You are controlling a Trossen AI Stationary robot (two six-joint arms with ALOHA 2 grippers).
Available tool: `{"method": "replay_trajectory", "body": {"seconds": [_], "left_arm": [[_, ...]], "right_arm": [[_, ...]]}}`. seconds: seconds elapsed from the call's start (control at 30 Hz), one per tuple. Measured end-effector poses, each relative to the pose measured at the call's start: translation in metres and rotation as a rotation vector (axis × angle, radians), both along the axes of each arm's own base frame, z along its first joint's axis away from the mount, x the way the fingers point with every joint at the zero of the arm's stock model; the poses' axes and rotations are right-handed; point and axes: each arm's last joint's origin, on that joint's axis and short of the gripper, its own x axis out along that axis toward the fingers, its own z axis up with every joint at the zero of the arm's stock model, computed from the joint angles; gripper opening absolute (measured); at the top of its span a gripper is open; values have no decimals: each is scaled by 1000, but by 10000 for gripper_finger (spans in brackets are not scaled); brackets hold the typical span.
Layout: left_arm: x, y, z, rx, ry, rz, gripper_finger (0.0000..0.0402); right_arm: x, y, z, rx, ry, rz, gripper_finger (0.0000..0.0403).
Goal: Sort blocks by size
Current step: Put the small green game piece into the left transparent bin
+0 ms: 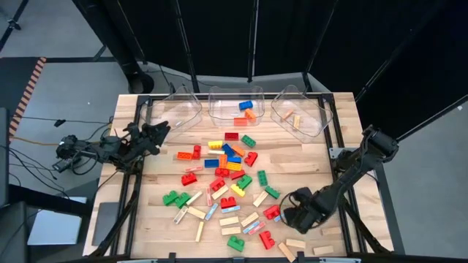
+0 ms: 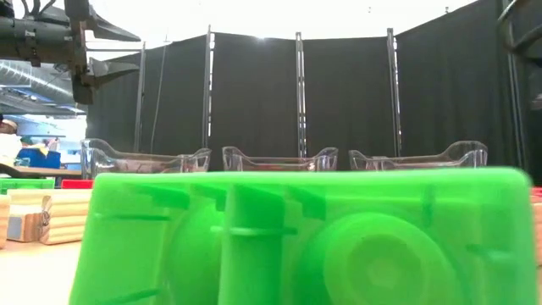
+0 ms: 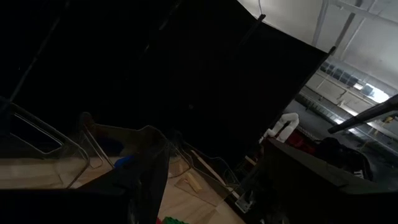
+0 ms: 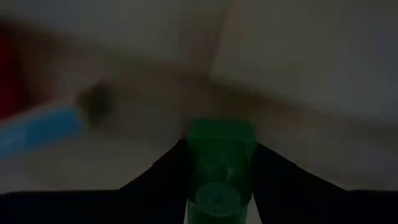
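Several red, green, blue, yellow and orange studded bricks and tan wooden bars (image 1: 223,186) lie scattered on the wooden table (image 1: 307,161). One green brick (image 2: 296,237) lies right in front of the low camera. My right gripper (image 1: 295,210) is low over the table's near right part, beside a red brick (image 1: 272,212), and is shut on a small green brick (image 4: 221,155). My left gripper (image 1: 162,130) hangs open and empty above the table's far left, near the left bin; it also shows in the low view (image 2: 127,52). My right gripper pinches the green brick between its two fingers, one on each of two opposite sides (image 4: 194,162). A round stud or tube (image 4: 217,199) of the brick faces the wrist camera. Whether the brick rests on the table or hangs clear, I cannot tell.
Three clear plastic bins stand along the far edge: the left one (image 1: 179,109), the middle one (image 1: 235,106) with blue, orange and red bricks, and the right one (image 1: 300,113) with tan bars. Black curtains stand behind the table.
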Motion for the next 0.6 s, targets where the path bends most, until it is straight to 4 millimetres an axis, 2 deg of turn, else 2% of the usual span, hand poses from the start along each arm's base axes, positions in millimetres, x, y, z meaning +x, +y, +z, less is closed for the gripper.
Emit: {"method": "replay_trajectory", "body": {"seconds": [0.13,0.33,0.5,0.6], "left_arm": [[0,0,0,-4,1,12,269],[0,0,0,-1,3,14,269],[0,0,0,0,5,14,269],[0,0,0,0,5,14,269]], "right_arm": [[4,-27,12,-104,-1,30,148],[6,-76,49,-200,-76,41,147],[11,-131,79,-332,-230,-20,147],[21,-170,92,-403,-344,-41,146]]}}
